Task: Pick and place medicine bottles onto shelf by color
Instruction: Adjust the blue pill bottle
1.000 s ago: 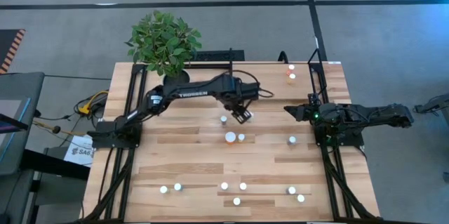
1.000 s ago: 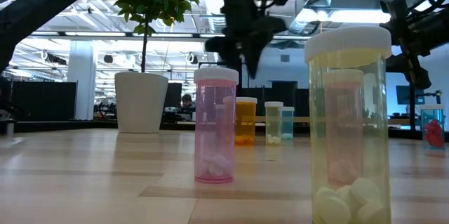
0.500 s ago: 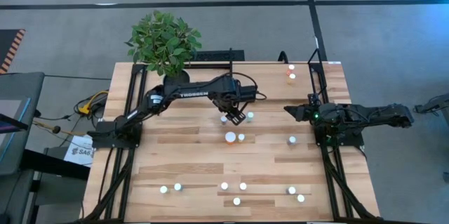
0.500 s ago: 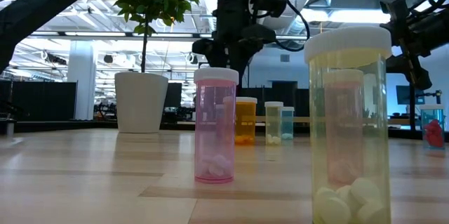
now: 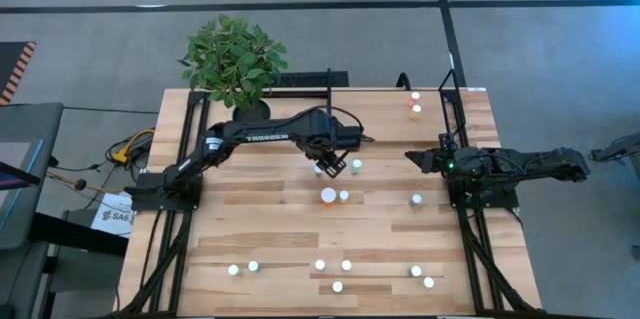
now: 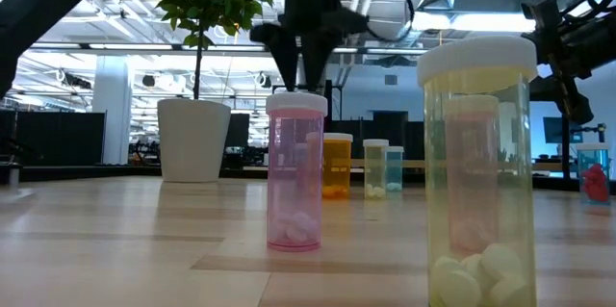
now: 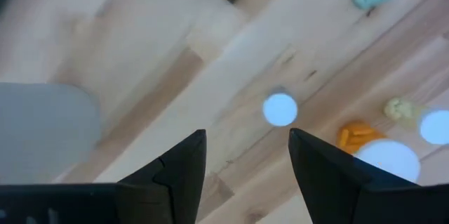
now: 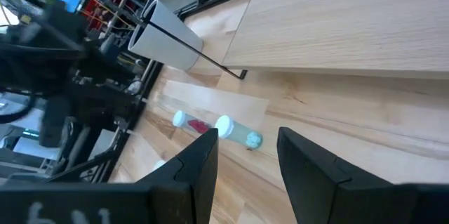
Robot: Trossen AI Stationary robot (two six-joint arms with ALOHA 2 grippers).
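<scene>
Small white-capped medicine bottles stand upright on their bases across the plank table. My left gripper (image 5: 328,166) hangs open over the table's middle, pointing steeply down. One bottle's white cap (image 7: 280,109) shows below the gap between its fingers, untouched. A larger orange bottle (image 5: 328,196) and a pale one (image 5: 344,196) stand just nearer. The shelf (image 8: 337,13) is a raised light-wood board at the far right corner (image 5: 468,114). My right gripper (image 5: 415,157) waits open at the right edge with nothing between its fingers (image 8: 245,175).
A potted plant (image 5: 232,59) stands at the far left. Two bottles (image 5: 416,103) stand near the far edge on the shelf. Several more stand along the near edge (image 5: 337,286), with a pink one (image 6: 295,172) and a yellowish one (image 6: 478,172) close to the low camera.
My left gripper has gone toward the table's left edge and risen a little, rolling at the wrist. It now stands over the bottle that was beside it. The bottle it hung over before shows again on its right. No bottle has moved.
</scene>
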